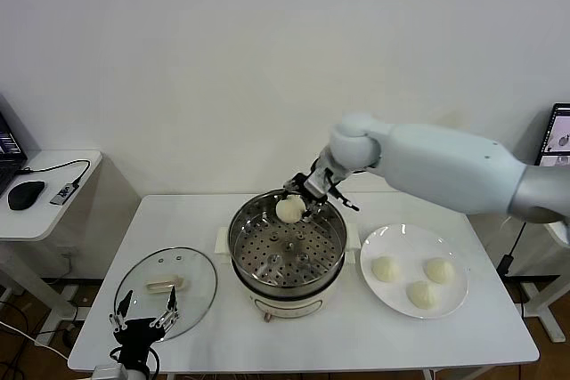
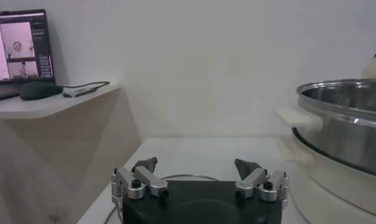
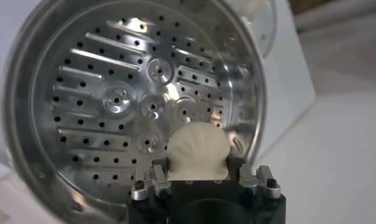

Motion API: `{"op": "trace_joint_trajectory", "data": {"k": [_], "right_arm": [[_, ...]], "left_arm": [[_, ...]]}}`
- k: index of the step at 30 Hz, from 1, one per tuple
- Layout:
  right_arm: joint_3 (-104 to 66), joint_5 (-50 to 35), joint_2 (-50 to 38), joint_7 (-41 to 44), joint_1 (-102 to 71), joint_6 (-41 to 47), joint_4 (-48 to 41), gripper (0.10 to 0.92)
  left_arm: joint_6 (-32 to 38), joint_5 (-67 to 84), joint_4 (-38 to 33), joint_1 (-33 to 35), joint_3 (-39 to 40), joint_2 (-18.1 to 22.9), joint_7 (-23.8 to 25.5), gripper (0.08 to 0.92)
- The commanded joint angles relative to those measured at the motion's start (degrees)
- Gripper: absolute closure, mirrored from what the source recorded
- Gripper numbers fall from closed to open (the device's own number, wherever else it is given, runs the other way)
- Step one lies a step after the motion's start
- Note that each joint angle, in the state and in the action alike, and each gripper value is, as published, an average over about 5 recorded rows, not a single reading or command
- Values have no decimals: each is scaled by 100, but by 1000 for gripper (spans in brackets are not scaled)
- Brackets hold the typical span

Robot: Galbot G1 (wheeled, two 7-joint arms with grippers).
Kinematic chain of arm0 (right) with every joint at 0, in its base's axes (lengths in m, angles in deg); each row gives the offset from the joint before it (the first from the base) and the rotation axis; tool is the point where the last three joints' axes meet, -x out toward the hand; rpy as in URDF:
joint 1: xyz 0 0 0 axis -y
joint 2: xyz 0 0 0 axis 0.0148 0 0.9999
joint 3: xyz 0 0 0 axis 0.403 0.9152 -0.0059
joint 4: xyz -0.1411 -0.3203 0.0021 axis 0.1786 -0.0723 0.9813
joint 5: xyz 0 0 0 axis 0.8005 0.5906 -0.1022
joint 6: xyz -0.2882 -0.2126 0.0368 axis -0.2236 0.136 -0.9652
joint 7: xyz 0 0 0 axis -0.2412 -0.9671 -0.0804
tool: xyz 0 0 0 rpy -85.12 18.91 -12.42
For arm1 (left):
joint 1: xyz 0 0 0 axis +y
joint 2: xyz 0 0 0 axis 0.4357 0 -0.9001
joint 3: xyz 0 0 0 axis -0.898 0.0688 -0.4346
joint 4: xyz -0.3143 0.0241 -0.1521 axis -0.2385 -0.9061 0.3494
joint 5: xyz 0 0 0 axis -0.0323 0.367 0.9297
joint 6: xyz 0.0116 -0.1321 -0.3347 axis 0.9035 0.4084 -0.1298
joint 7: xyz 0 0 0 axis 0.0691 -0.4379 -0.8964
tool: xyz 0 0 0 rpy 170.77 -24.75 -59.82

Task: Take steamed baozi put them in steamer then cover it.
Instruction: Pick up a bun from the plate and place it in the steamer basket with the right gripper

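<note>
Jaws: right gripper clamps a baozi over steamer; left gripper released, parked by cover | step: first bun in | next: lower, release on floor

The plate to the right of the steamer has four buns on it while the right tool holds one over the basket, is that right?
Not quite: the plate holds three buns, not four, as the head view shows. The rest stands: the right tool holds one bun over the steamer basket.
</note>
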Motion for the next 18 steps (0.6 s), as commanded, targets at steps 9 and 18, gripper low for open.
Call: {"op": "trace_joint_trajectory", "data": {"k": [9, 18], "right_arm": [[107, 1560, 599, -355, -262, -1363, -810, 419], [10, 1908, 740, -454, -461, -1467, -1111, 342]], "left_arm": [[5, -37, -41, -24, 3, -5, 20, 177], [58, -77, -109, 4, 13, 18, 39, 177]]}}
